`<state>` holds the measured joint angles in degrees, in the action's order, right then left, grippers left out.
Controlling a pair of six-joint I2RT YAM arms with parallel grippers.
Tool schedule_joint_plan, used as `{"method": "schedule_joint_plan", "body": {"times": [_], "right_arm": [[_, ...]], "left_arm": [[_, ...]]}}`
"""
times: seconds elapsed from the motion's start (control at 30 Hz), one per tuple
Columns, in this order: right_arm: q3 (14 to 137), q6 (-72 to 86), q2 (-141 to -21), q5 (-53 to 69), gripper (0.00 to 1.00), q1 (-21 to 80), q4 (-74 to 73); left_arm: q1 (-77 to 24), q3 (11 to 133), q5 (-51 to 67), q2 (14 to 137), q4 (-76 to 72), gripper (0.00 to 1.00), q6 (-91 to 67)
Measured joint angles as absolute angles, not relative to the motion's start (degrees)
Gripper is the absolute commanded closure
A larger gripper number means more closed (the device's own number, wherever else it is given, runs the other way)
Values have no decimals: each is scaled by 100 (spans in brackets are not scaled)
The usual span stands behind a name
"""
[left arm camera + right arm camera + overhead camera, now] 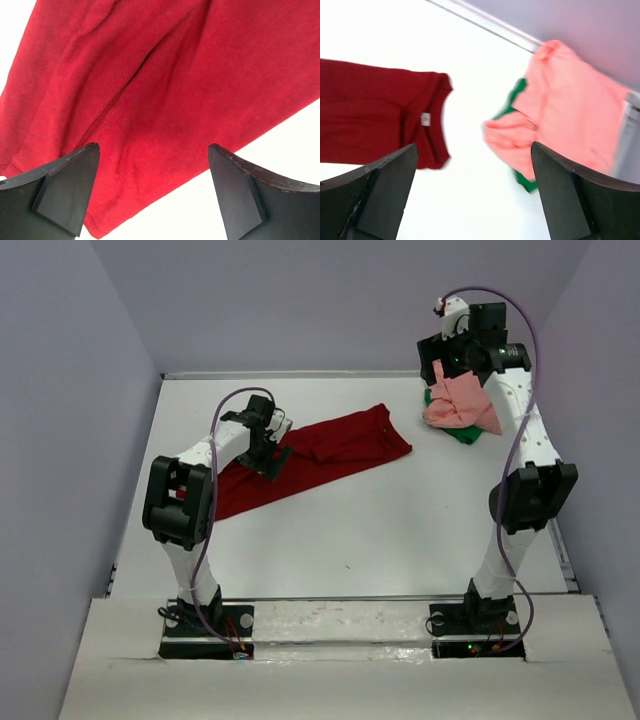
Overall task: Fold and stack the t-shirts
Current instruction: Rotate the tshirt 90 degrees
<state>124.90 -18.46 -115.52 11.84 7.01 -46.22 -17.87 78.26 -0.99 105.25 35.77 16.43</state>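
A dark red t-shirt (320, 455) lies folded lengthwise in a long diagonal strip across the middle of the table. My left gripper (268, 458) is open right over its left half; in the left wrist view the red cloth (170, 90) fills the space between the open fingers (65, 195). A salmon pink t-shirt (458, 403) lies crumpled at the back right on green fabric (462, 433). My right gripper (440, 365) is open and empty, held above the pink shirt. The right wrist view shows the pink shirt (560, 125), the green fabric (525, 182) and the red shirt's collar end (380, 115).
The white table (400, 530) is walled by grey panels at the back and sides. Its back edge (485, 22) runs close behind the pink shirt. The arm bases stand at the near edge.
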Motion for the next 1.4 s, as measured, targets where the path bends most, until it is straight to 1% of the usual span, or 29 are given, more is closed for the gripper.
{"method": "schedule_joint_plan", "body": {"times": [0.03,0.13,0.27,0.43,0.73,0.83,1.07,1.4], "right_arm": [[12289,-1865,-11194,1116,0,558,-4580],[11889,-1935,-10617,1041,0,513,-4578],[11360,-2045,-10210,987,0,646,-4630],[11041,-2171,-10108,856,0,705,-4803],[10965,-2228,-10086,709,0,676,-4897],[10888,-2224,-10086,705,0,676,-4904],[10650,-2141,-10086,729,0,676,-4941],[10368,-2106,-9850,727,0,676,-4982]], "left_arm": [[-1787,7826,-130,10562,3577,1,1643],[-1787,7797,-176,10739,3533,1,1643],[-1782,7780,91,11069,3531,1,1643],[-1737,7891,467,11262,3570,1,1647],[-1789,8025,609,11373,3758,1,1761],[-2032,8023,635,11373,3852,1,1828],[-3041,7964,873,11334,4215,1,1970],[-3892,8552,1894,11688,5140,1,2012]]}}
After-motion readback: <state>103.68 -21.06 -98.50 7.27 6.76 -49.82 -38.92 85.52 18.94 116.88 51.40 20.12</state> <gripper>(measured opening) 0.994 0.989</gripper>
